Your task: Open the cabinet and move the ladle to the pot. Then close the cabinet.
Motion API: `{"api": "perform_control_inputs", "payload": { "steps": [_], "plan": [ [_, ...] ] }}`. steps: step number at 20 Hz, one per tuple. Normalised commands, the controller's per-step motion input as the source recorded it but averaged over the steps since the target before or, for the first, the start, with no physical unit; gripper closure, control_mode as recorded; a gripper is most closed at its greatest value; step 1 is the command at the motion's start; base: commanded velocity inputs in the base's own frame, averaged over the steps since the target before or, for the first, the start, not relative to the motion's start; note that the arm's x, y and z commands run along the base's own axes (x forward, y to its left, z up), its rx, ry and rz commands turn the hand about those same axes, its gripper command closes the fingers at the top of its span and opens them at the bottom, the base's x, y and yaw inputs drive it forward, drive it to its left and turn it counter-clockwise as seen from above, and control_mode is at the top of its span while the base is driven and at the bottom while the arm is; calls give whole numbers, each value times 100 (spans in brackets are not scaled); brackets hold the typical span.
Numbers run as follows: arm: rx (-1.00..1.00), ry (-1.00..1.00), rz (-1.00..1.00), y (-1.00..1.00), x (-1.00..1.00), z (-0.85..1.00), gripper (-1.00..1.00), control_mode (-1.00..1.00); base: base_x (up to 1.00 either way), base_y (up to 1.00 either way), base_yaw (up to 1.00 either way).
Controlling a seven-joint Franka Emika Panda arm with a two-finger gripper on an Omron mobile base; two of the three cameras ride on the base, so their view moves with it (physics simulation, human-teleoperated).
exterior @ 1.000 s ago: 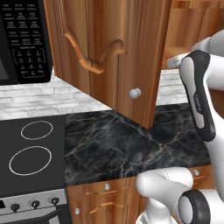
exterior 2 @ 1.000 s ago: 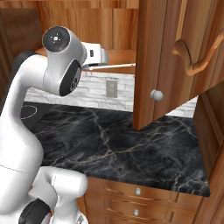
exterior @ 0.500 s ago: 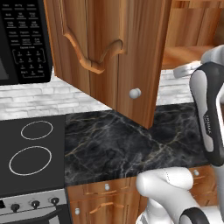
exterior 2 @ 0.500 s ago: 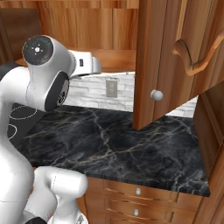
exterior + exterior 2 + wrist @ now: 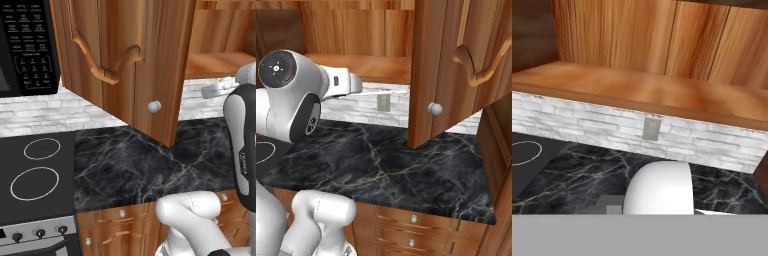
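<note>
We see the cabinet (image 5: 456,70) reddish-brown, arched moulding, silver knob (image 5: 435,108), door swung open, right of our gripper (image 5: 356,84); jaws closed tight, white ladle held; shelf (image 5: 647,92) ahead.

The cabinet (image 5: 125,55) is a large reddish-brown wooden wall unit. Its wide door (image 5: 456,65) stands swung open, out over the dark marble bench (image 5: 391,170), and carries a raised curved arch moulding (image 5: 102,62) and a small round silver knob (image 5: 435,108) near its lower corner. Inside, a bare wooden shelf (image 5: 647,92) runs across in front of a vertical-grained back panel (image 5: 637,37); in the hand view it lies ahead of the gripper and above the white brick wall.
</note>
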Motion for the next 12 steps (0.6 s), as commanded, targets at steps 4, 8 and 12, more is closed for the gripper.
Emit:
{"api": "perform_control_inputs", "payload": {
  "steps": [4,8,12],
  "plan": [
    [0,0,0,14,-20,-15,100,-100,0,0,0],
    [-1,0,0,8,-14,-8,100,-100,0,0,0],
    [0,0,0,0,-29,-5,100,-100,0,0,0]
  ]
}}
